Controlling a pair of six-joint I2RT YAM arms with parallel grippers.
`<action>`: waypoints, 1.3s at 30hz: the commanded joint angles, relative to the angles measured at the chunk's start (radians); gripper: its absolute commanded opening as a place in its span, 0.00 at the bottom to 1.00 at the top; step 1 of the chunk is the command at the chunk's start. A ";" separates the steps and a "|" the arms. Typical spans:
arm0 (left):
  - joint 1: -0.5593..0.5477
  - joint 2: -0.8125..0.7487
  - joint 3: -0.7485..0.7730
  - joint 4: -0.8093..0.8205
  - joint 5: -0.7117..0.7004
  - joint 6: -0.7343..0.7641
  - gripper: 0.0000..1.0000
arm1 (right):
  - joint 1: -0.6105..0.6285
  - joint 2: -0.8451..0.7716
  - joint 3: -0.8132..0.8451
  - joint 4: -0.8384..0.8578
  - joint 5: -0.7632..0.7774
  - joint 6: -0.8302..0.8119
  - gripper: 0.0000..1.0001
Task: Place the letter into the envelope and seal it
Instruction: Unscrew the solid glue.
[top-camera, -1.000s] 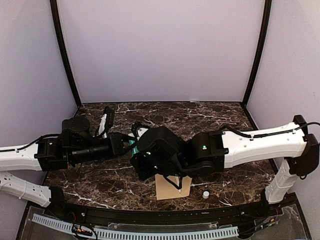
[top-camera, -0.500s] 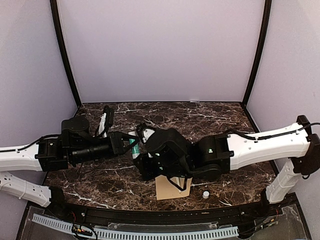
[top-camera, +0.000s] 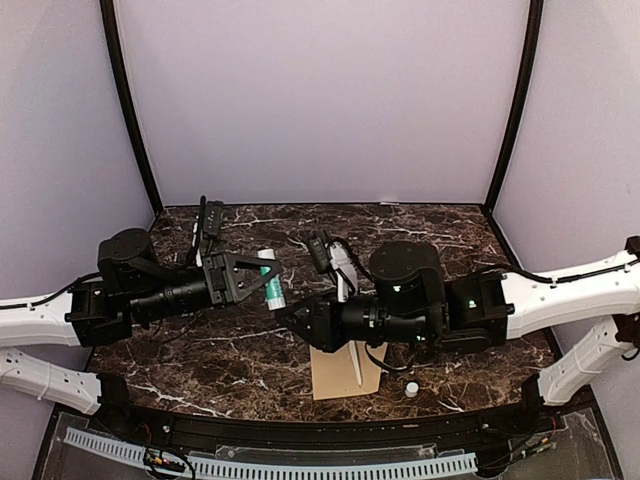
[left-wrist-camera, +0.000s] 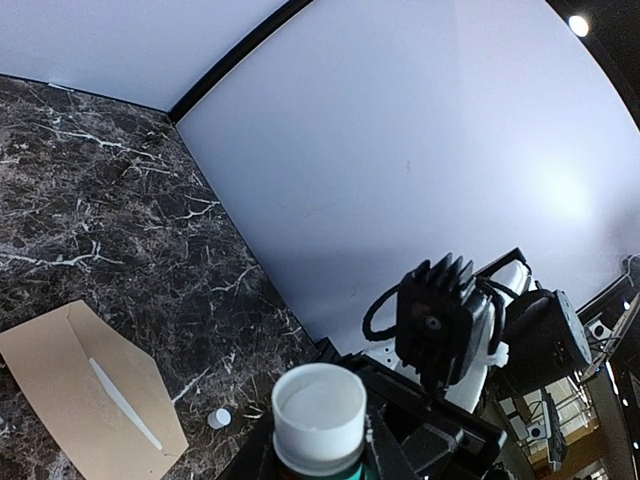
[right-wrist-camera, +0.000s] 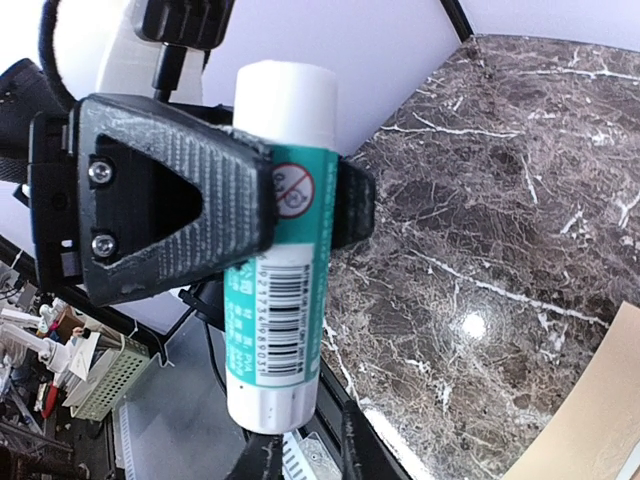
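Left gripper (top-camera: 258, 281) clamps a glue stick (top-camera: 271, 283) aloft, right gripper (top-camera: 290, 315) unreadable, while the envelope (top-camera: 335, 380) lies at the table's (top-camera: 450, 230) near edge, letter unseen, sealing apparently still ahead.

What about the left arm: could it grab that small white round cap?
Probably not: its gripper is shut on a teal-and-white glue stick, and the right arm lies between it and the cap.

The envelope (top-camera: 330, 380) is tan, the table (top-camera: 440, 235) dark white-veined marble, the glue stick (top-camera: 271, 282) teal and white.
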 joint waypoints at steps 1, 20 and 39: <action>-0.002 -0.044 -0.019 0.023 0.008 0.026 0.00 | -0.012 -0.058 -0.023 0.092 0.019 0.008 0.22; -0.003 -0.030 0.017 -0.126 -0.143 -0.017 0.00 | 0.009 0.112 0.245 -0.228 0.120 -0.010 0.48; -0.001 -0.019 0.017 -0.099 -0.111 -0.003 0.00 | 0.010 0.135 0.242 -0.195 0.085 0.002 0.27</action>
